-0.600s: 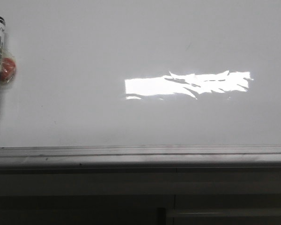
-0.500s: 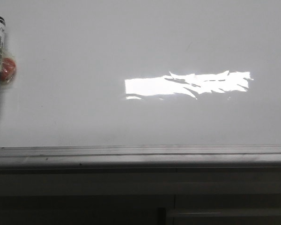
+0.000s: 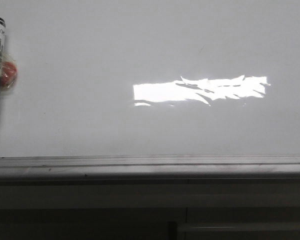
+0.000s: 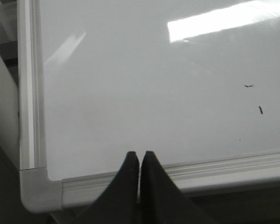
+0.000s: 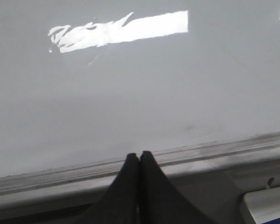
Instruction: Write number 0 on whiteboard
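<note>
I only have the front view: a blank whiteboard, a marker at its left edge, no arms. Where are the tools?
Observer: The left tool is shut and empty, over the whiteboard at its near rail, close to a corner.
Operator: And the right one?
Observer: The right tool is also shut and empty, at the near rail.
Operator: Any ink I can't see?
Observer: No numeral, only two small dark specks in the left wrist view.

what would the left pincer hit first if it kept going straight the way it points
Probably the grey metal lower rail of the glossy white whiteboard; the shut left pincer sits just over it, then bare board beyond. Its height above is unclear.
</note>
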